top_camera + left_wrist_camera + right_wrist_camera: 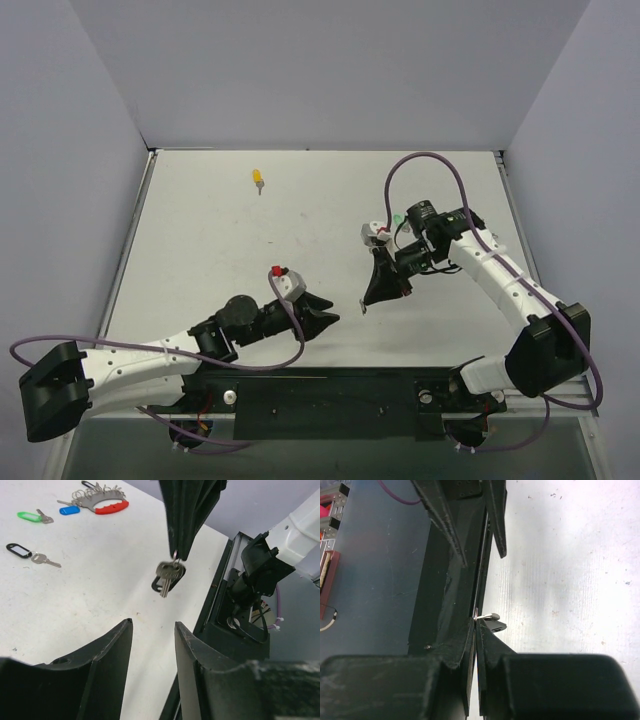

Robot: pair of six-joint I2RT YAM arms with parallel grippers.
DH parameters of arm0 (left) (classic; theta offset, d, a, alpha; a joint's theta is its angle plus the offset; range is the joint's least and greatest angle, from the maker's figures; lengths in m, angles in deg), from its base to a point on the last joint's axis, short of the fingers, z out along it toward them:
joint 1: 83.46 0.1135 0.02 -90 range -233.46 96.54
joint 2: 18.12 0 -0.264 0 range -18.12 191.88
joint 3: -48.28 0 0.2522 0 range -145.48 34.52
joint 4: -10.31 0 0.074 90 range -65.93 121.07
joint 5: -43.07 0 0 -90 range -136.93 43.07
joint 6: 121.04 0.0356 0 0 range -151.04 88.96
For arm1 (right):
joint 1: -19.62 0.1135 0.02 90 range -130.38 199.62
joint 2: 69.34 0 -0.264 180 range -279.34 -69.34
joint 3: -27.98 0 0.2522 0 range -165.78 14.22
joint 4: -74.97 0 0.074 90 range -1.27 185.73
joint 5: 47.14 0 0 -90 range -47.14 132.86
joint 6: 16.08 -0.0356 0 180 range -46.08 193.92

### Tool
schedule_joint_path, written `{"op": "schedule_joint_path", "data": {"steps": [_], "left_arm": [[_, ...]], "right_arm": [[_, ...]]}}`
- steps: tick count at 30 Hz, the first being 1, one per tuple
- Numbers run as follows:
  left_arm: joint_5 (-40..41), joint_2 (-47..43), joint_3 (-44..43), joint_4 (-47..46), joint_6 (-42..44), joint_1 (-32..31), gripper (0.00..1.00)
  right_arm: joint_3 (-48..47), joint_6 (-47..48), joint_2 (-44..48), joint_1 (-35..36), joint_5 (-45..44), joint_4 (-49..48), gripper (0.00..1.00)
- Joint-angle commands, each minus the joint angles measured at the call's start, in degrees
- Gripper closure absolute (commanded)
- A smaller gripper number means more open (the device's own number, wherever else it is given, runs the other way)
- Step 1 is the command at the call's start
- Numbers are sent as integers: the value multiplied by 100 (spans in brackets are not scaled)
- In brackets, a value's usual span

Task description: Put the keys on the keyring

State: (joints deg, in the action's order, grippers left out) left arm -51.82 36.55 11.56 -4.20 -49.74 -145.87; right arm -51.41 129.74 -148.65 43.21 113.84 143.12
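Because the right claw (176, 554) grips the small silver metal key (169, 575), it hangs above the white surface (100, 605). The released, empty left claw (152, 630) faces it, likely for regrasping.

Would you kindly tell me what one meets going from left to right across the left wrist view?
Green-tagged key → blue tag → red keyring → silver key hanging from the shut right hand.

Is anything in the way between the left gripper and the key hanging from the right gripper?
Nothing visible. From the left wrist view, the open left gripper faces the key dangling from the shut right gripper, with only air and bare table between them.
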Motion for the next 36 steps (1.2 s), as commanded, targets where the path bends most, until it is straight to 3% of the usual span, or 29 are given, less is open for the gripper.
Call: {"op": "schedule_joint_path", "data": {"steps": [1, 4, 8, 11, 18, 27, 36], "left_arm": [[330, -71, 704, -2445, 165, 10, 51], [322, 104, 618, -2499, 217, -8, 53], [68, 455, 547, -2920, 480, -87, 59], [-188, 614, 521, -3227, 709, -157, 65], [-592, 948, 407, -3351, 1113, -350, 65], [-514, 1300, 213, -3290, 1526, -623, 64], [251, 1326, 108, -3061, 2037, -851, 67]], "right_arm": [[49, 964, 223, -92, 732, 580, 100], [181, 2787, 197, -127, 943, 1509, 100], [322, 4267, 117, -110, 1014, 2206, 100], [401, 4772, 100, -118, 1049, 2418, 100], [419, 6044, -67, -136, 1146, 3137, 100], [437, 6644, -138, -162, 1146, 3526, 100], [437, 6636, -146, -162, 1146, 3543, 100]]}}
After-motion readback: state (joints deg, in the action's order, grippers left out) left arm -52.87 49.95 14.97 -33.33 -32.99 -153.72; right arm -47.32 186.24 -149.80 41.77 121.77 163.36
